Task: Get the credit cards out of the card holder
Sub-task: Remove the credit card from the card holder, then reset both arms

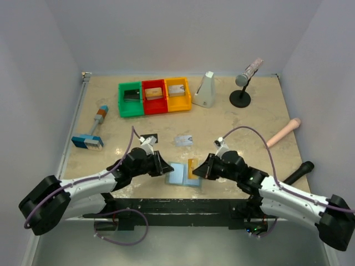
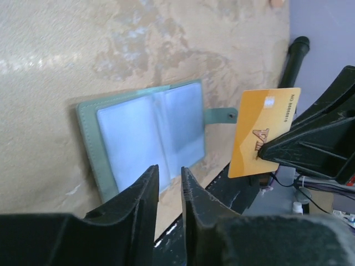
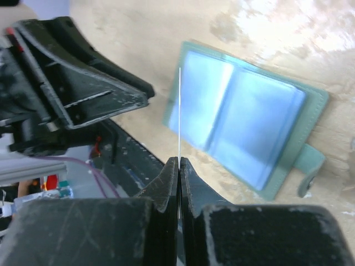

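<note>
My right end effector (image 3: 179, 160) is clamped on the orange-gold card (image 2: 265, 130), pinching it by one long edge so that it stands clear of the card holder (image 2: 150, 138), just off the side where the snap tab (image 2: 222, 114) sticks out. The holder lies spread open and flat on the desk (image 1: 249, 127) between my two arms, its pale blue pockets facing up, and I can see no card in them. My left end effector (image 2: 170, 172) hangs over the holder's near edge with its fingers a little apart and nothing between them; whether it touches the cover I cannot tell. Farther back on the desk lie the silver-grey card (image 1: 183, 140) and, beside my left wrist, what looks like the black card (image 1: 150, 137). So I judge this to be the removal of the last card, with the pull itself done and only the handover to my left end effector and the setting down left. The next move calls for opening the left fingers wider, closing them on the card while the right arm holds it up, and only then parting the right fingers so it does not flip or slide.
</note>
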Robot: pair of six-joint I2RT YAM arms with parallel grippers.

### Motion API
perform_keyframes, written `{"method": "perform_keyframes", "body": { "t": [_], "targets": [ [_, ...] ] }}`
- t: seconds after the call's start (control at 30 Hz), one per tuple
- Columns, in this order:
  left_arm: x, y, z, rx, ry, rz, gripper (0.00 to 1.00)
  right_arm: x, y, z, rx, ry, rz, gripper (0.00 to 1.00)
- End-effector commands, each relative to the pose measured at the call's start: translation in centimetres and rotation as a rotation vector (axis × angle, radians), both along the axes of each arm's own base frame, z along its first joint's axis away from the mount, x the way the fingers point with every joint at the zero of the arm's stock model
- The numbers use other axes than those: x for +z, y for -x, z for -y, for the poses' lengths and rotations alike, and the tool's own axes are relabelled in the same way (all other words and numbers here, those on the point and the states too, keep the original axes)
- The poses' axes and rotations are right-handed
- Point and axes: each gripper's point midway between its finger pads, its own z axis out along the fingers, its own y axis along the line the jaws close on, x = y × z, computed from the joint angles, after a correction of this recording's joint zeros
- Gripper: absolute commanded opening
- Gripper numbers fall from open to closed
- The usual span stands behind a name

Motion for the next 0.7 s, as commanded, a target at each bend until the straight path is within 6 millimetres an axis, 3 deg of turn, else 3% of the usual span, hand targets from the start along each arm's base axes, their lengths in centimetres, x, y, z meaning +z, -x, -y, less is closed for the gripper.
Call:
{"method": "perform_keyframes", "body": {
  "t": [0.0,0.17,0.33,0.47,0.67],
  "targets": [
    [4.2,-0.8,0.4,0.020,0.072,0.075,0.32,5.3,-0.3,0.9,0.018,-0.014,0.140,0.00],
    [7.8,0.0,0.4,0.020,0.253,0.171,0.48,8.2,1.0,0.8,0.107,-0.083,0.244,0.00],
    [11.1,1.5,0.5,-0.053,0.349,0.289,0.50,8.1,2.4,-0.5,0.202,-0.137,0.271,0.00],
    [12.9,3.1,1.0,-0.130,0.407,0.348,0.51,9.2,3.1,-1.9,0.238,-0.183,0.308,0.00],
    [12.5,4.6,1.9,-0.215,0.435,0.340,0.51,10.5,3.7,-3.6,0.285,-0.189,0.320,0.00]
  ]
}}
